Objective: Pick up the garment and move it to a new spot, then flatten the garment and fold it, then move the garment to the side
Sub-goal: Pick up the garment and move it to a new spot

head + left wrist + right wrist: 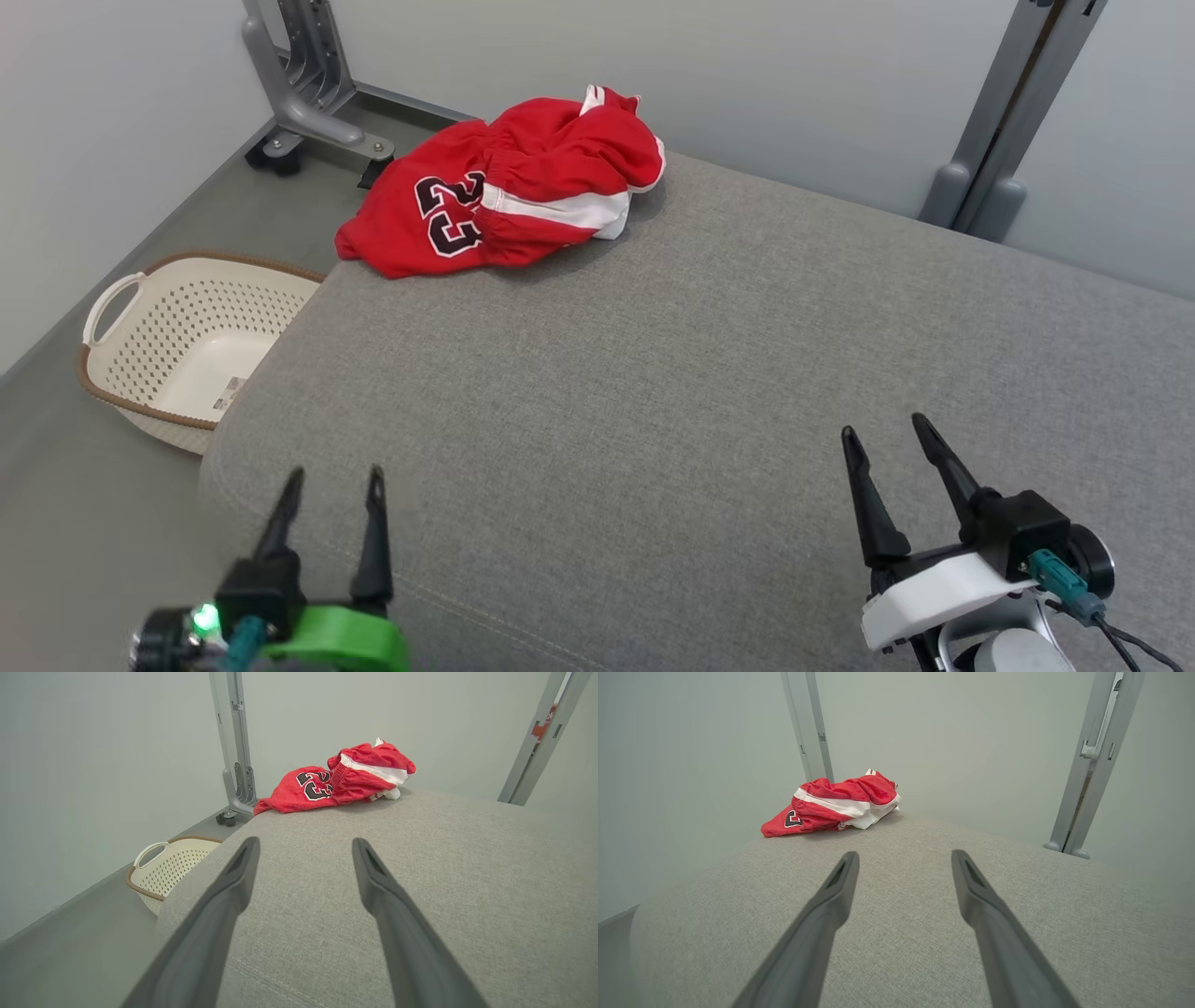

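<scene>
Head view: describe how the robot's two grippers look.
The left gripper has two long, tapered black jaws on a green mount, with a green light and teal connector. The right gripper has matching jaws on a white mount, teal connector and dark cable.

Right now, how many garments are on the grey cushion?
1: red basketball shorts marked 23, crumpled at the far left corner of the grey cushion. The heap could hide a second piece.

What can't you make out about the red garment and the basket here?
Garment: crumpled, so its own folds hide its shape and part of the number, every view.
Basket: right side hidden behind the grey cushion, head and left wrist views.
Label in the basket: too small to read, head view.
</scene>
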Controlling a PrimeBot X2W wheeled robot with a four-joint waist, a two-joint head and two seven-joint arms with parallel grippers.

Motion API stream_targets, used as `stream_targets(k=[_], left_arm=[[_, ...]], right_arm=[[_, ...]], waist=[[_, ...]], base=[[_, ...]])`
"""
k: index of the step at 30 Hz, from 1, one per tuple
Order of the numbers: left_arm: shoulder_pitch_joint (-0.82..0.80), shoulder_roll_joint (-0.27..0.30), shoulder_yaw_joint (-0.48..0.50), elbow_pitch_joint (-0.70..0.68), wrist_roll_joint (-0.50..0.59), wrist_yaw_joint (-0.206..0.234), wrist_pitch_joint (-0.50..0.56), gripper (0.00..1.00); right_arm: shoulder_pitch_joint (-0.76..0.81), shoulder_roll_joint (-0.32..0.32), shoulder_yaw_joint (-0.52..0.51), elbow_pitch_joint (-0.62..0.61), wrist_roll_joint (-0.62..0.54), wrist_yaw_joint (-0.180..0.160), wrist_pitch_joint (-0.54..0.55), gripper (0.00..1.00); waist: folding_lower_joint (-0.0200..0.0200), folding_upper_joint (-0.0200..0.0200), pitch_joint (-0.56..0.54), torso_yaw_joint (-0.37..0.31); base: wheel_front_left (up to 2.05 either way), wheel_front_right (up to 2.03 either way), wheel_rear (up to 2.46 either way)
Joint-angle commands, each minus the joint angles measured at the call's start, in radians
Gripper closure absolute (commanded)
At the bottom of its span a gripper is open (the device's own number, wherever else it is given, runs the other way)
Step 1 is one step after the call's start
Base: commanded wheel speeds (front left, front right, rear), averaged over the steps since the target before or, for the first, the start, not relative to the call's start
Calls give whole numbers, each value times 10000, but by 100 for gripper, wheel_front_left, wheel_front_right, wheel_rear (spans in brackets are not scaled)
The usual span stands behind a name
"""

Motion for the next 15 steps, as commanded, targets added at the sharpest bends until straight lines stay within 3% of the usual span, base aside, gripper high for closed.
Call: stream_targets(k=[1,7,12,15], left_arm=[[-655,284,156,-76,105,-94,-10,0],[-3269,1181,800,-427,-25,-381,175,0],[-5654,2100,953,-142,87,-799,1119,0],[-6756,2362,779,245,53,-1099,1786,0]], right_arm=[[-14,-39,-86,-101,-186,1,-32,0],[-470,-42,-314,-334,-875,-1,-32,0],[-1048,-45,-354,-556,-1377,-3,-32,0],[-1279,-53,-245,-684,-1603,-3,-32,0]], waist=[[0,0,302,-110],[0,0,1350,-644],[0,0,2308,-1340],[0,0,2820,-1780]], base=[[0,0,0],[0,0,0],[0,0,0],[0,0,0]])
